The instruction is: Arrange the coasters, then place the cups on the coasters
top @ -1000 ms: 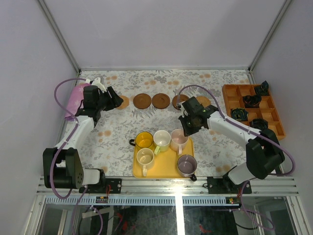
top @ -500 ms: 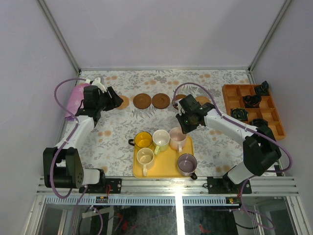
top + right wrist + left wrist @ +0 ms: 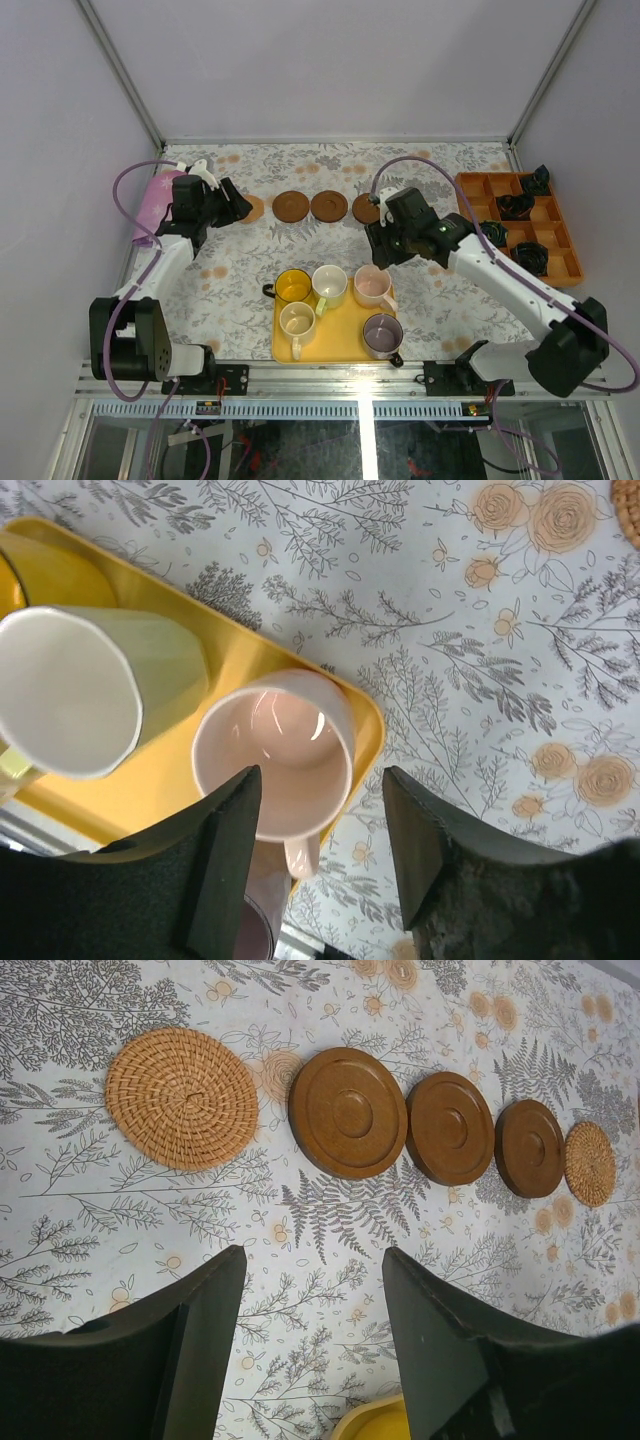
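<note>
Left claw (image 3: 315, 1260), wide and empty, hung near the five coasters (image 3: 450, 1127) lined up across the floral worktop (image 3: 120, 1220), and right claw (image 3: 320, 778), wide and empty, hung over the pink cup (image 3: 275, 742) sitting with the other cups (image 3: 298, 322) on the yellow tray (image 3: 335, 345).

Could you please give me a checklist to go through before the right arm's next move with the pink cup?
1. Five coasters in a row, none overlapping: ok.
2. Coasters bare, no cup on any: ok.
3. Right jaws open over the pink cup: ok.
4. Pink cup upright on the tray: ok.
5. Room for a jaw between pink cup and cream cup: cannot tell.
6. Left jaws open, empty, away from the tray: ok.
</note>
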{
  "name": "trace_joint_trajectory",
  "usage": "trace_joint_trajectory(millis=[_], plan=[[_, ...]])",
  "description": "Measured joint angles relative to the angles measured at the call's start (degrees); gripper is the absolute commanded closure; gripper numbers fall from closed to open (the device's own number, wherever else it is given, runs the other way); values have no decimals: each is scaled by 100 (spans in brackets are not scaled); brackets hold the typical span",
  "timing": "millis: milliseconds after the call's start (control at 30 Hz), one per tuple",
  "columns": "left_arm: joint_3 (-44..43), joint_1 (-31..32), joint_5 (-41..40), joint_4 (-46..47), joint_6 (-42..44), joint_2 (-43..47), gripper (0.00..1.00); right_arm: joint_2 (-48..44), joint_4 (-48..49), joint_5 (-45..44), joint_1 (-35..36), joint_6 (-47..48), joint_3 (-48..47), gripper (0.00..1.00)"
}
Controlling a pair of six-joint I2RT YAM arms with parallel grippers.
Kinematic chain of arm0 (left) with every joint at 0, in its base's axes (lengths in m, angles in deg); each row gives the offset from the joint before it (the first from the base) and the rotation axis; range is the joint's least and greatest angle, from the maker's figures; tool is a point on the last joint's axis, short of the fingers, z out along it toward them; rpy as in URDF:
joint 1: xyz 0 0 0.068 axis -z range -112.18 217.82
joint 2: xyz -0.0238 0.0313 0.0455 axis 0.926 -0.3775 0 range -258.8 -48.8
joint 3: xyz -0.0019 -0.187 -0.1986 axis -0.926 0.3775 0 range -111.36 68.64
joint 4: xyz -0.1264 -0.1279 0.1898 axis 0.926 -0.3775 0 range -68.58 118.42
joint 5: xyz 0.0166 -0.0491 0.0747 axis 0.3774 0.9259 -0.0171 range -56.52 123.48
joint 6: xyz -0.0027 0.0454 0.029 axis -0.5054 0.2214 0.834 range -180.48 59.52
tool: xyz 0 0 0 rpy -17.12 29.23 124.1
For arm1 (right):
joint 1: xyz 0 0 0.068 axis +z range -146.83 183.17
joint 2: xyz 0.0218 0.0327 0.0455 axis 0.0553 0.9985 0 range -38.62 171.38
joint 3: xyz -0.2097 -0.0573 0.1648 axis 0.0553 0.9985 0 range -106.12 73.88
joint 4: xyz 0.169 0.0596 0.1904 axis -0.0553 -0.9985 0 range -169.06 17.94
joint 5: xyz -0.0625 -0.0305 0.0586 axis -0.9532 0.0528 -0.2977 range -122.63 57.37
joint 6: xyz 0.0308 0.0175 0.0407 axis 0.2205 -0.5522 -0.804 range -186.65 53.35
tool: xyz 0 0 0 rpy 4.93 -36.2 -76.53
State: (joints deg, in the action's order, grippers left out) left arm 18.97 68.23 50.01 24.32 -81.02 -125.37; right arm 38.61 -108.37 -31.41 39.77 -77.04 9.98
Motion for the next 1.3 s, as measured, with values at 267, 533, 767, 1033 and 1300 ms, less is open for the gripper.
trace_joint_trajectory(millis=[267, 533, 767, 1033, 1300], plan=[[0, 0, 0, -2, 0, -35, 42, -981, -599, 131, 7, -214, 503, 39], [0, 0, -4, -2, -2, -35, 40, -1126, -824, 503, 48, -531, 1019, 42], [0, 0, -35, 0, -7, -28, 39, -1178, -756, 649, 94, -782, 1300, 44], [0, 0, -48, 0, -7, -28, 39, -1178, -457, 634, 155, -1045, 1738, 46], [0, 0, -48, -2, -4, -26, 38, -1108, -15, 540, 160, -1207, 1888, 48]])
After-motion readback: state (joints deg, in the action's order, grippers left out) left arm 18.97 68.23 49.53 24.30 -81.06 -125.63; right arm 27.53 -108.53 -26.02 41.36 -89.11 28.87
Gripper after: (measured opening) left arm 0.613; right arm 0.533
